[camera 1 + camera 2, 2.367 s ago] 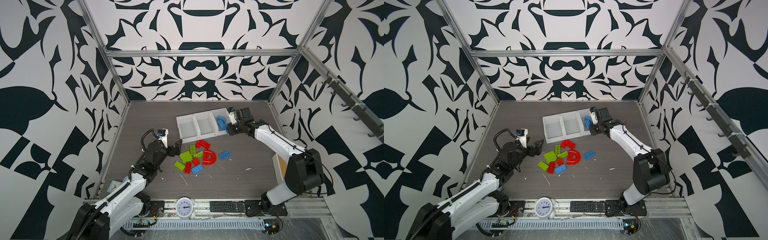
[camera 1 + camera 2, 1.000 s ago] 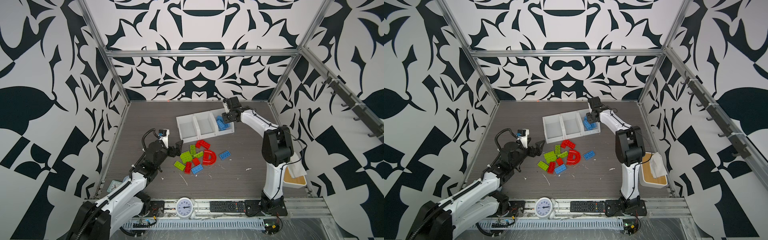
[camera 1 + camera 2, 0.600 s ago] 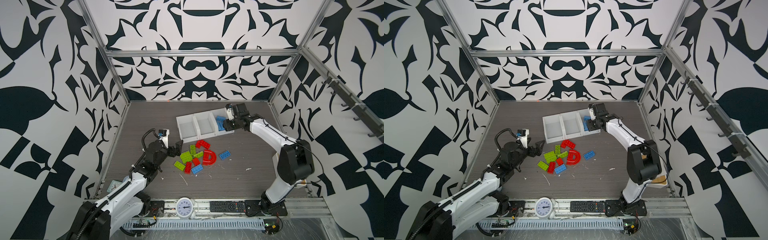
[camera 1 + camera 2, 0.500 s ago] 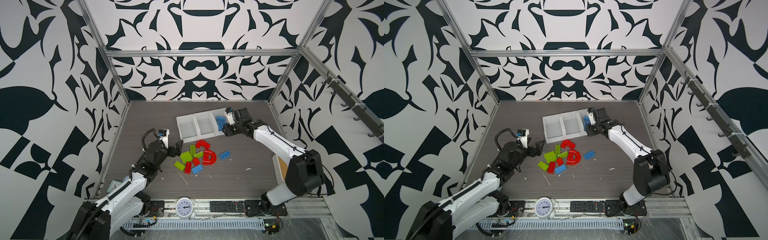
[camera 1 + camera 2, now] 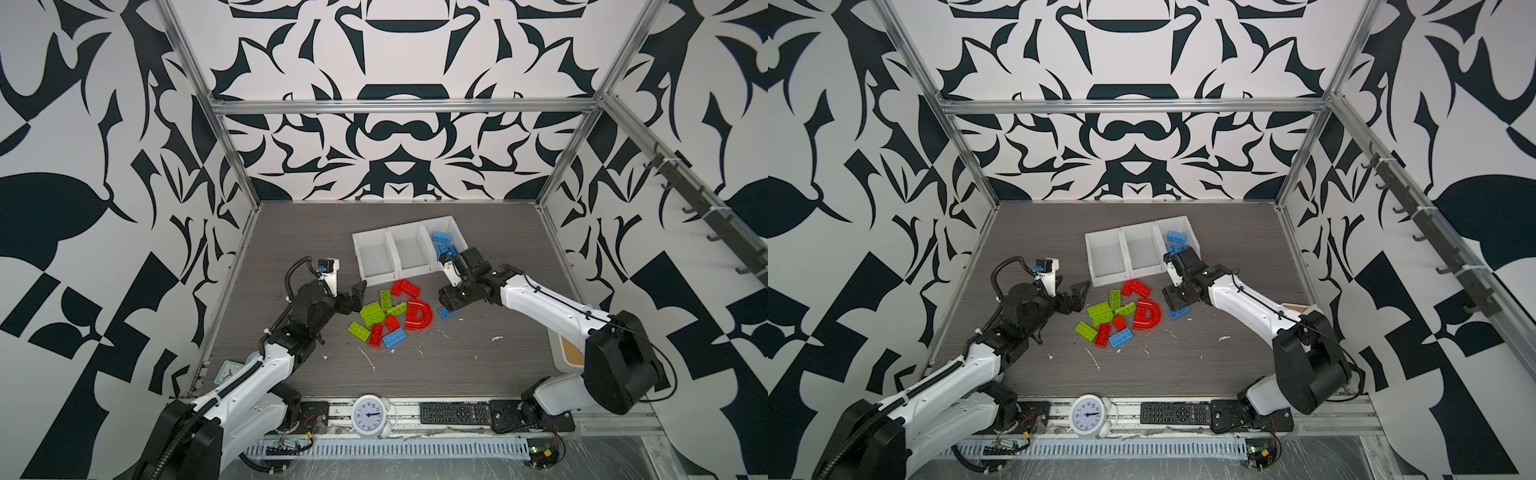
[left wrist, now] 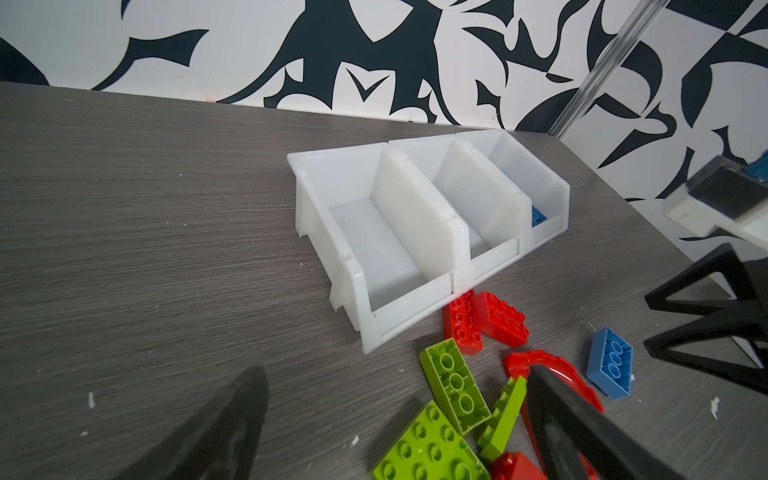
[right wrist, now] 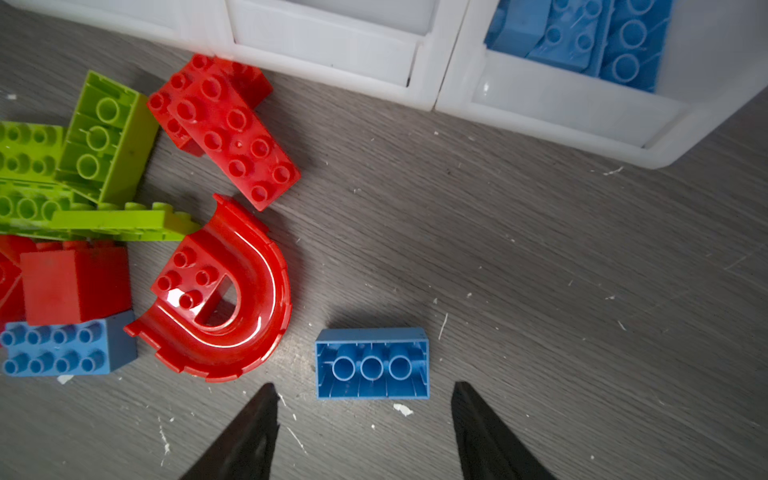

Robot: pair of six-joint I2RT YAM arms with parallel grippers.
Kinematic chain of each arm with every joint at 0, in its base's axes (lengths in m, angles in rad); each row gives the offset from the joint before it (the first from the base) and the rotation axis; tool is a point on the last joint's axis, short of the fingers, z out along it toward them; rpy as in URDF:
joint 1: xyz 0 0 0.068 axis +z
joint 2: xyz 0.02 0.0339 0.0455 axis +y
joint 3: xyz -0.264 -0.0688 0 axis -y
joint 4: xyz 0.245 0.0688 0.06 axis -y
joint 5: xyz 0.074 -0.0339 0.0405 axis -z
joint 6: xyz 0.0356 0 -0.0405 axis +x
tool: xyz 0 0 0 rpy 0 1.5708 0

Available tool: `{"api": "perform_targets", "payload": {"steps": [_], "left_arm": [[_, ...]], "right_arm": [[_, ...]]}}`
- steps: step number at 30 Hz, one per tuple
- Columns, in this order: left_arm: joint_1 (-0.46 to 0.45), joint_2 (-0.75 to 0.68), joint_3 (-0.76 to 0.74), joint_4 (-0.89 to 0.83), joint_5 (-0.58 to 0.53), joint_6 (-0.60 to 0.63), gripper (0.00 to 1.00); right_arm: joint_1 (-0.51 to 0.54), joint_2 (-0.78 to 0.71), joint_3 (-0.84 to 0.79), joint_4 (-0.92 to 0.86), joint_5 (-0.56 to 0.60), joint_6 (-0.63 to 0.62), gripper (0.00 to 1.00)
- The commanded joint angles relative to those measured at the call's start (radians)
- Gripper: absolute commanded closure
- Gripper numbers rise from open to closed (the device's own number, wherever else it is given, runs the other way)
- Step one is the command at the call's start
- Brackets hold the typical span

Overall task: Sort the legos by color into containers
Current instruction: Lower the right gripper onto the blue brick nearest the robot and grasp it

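The legos lie in two places. Several blue studded plastic bricks (image 7: 582,37) sit in the right-end bin of the three joined white plastic open-top containers (image 5: 411,271). The others are heaped on the grey wood-grain table (image 5: 478,365) just in front of those bins: lime green bricks (image 5: 372,311), a red eight-stud brick (image 7: 232,137) near the bins' front wall, a glossy red D-shaped arch (image 7: 232,299), and a blue eight-stud brick (image 7: 62,345) at the near edge of the heap.

One blue brick (image 7: 372,363) lies apart, stud side down with its three hollow tubes facing up, just right of the arch. My right gripper (image 7: 362,399) hangs over it with the jaws parted a little wider than the brick is long. One black fingertip shows off each end, and I hold nothing.

My left gripper (image 5: 355,297) sits at the left side of the heap, close to the green bricks. Its jaws are spread fully wide and carry nothing.

At the near table edge are a round white clock (image 5: 370,415) and a black remote control (image 5: 455,412).
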State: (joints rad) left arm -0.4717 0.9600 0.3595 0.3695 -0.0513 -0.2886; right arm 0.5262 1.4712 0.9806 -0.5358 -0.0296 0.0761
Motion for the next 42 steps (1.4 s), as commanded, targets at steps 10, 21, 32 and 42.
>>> {"api": "perform_targets", "payload": {"steps": [10, 21, 32, 42], "left_arm": [[-0.002, 0.009, 0.018, 0.008, 0.007, -0.005, 0.01], [-0.002, 0.005, 0.018, 0.007, 0.003, -0.005, 0.01], [-0.002, 0.002, 0.016, 0.008, 0.002, -0.006, 0.01], [-0.001, -0.001, 0.017, 0.005, 0.001, -0.005, 0.01]], "right_arm": [[0.024, 0.092, 0.055, -0.080, 0.060, -0.035, 0.29], [0.044, 0.176, 0.108, -0.099, 0.077, -0.057, 0.28], [0.044, 0.218, 0.122, -0.116, 0.118, -0.059, 0.25], [0.044, 0.260, 0.112, -0.090, 0.070, -0.058, 0.24]]}}
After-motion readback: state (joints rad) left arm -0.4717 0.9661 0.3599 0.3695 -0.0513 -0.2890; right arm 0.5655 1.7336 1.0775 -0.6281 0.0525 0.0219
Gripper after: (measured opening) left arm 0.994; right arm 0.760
